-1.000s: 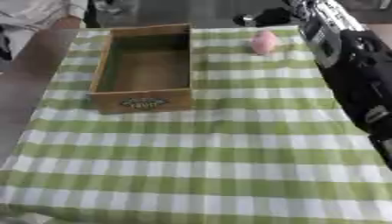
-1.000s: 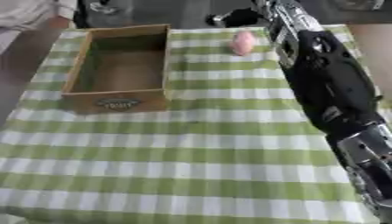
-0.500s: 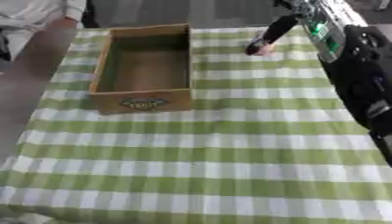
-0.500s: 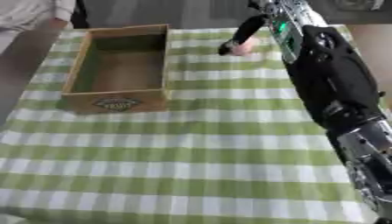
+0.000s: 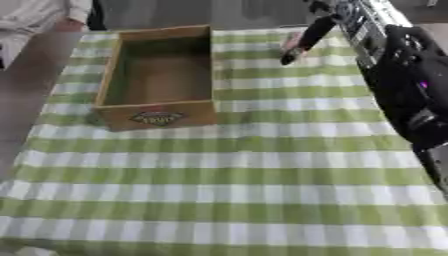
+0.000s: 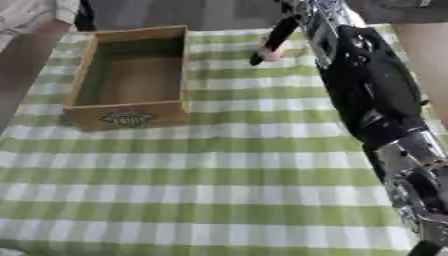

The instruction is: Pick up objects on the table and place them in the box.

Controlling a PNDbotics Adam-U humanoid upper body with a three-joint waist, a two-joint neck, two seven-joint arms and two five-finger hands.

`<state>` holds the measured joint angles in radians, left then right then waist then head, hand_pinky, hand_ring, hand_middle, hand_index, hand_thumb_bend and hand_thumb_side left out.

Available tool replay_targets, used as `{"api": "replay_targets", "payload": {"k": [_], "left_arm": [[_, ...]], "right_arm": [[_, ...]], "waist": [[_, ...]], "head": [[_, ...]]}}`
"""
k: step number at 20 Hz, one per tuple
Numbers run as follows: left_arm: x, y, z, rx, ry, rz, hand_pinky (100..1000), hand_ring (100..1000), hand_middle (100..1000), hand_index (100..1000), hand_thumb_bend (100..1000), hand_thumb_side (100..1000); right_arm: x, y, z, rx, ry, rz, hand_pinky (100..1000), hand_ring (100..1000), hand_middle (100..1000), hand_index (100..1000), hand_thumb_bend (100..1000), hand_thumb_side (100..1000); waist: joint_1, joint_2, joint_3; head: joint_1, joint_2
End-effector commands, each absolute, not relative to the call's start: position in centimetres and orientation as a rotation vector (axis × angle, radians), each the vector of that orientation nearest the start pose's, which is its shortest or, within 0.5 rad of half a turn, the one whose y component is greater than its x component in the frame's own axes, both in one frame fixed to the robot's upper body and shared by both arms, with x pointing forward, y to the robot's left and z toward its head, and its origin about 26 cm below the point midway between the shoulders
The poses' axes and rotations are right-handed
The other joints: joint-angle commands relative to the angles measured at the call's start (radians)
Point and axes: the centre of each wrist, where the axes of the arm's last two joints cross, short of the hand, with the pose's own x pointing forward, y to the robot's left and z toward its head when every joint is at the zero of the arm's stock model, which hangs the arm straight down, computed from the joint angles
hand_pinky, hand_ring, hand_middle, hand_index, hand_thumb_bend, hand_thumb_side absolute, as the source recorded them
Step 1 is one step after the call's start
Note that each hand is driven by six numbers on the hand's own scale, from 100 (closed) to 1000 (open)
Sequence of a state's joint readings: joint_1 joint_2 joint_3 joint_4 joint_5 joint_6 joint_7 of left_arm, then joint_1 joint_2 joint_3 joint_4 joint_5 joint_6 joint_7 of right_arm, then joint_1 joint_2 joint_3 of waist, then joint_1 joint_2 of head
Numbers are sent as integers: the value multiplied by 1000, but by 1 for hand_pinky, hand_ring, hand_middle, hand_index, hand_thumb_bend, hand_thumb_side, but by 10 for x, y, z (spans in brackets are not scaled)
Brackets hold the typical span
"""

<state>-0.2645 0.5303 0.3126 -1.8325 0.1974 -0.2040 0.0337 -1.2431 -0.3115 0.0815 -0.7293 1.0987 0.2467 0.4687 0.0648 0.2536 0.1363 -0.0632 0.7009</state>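
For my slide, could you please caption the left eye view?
Right hand reaching down onto pink object beside empty wooden box.
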Motion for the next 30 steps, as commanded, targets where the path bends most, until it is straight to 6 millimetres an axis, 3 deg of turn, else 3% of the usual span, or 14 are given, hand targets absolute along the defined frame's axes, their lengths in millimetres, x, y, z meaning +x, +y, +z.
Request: {"api": "replay_targets", "payload": {"k": [1,7,19,26,30], "left_arm": [[297,391,225,458,-2393,-180,540,476,564,851,100,870],[297,391,224,455,-2394,-183,540,475,564,851,100,872],[299,392,223,456,-2399,-185,540,471,562,851,100,876],[299,392,222,454,-2400,-189,541,470,562,851,100,874],[299,392,222,451,-2404,-190,541,469,561,851,100,878]], "right_arm": [[512,-202,287,-1051,-1178,1177,876,941,839,1000,828,286],[515,-198,282,-1047,-1167,1160,871,937,841,1000,700,232],[518,-195,281,-1091,-1143,1083,866,932,838,1000,574,342],[518,-193,283,-1124,-1167,1033,860,925,832,998,288,464],[519,-192,281,-1140,-1168,1012,856,921,828,988,190,502]], "waist": [[3,-13,3],[6,0,5],[11,23,9],[14,35,13],[15,41,17]], "head": [[-6,-15],[-12,-26],[-27,-60],[-35,-69],[-38,-74]]}}
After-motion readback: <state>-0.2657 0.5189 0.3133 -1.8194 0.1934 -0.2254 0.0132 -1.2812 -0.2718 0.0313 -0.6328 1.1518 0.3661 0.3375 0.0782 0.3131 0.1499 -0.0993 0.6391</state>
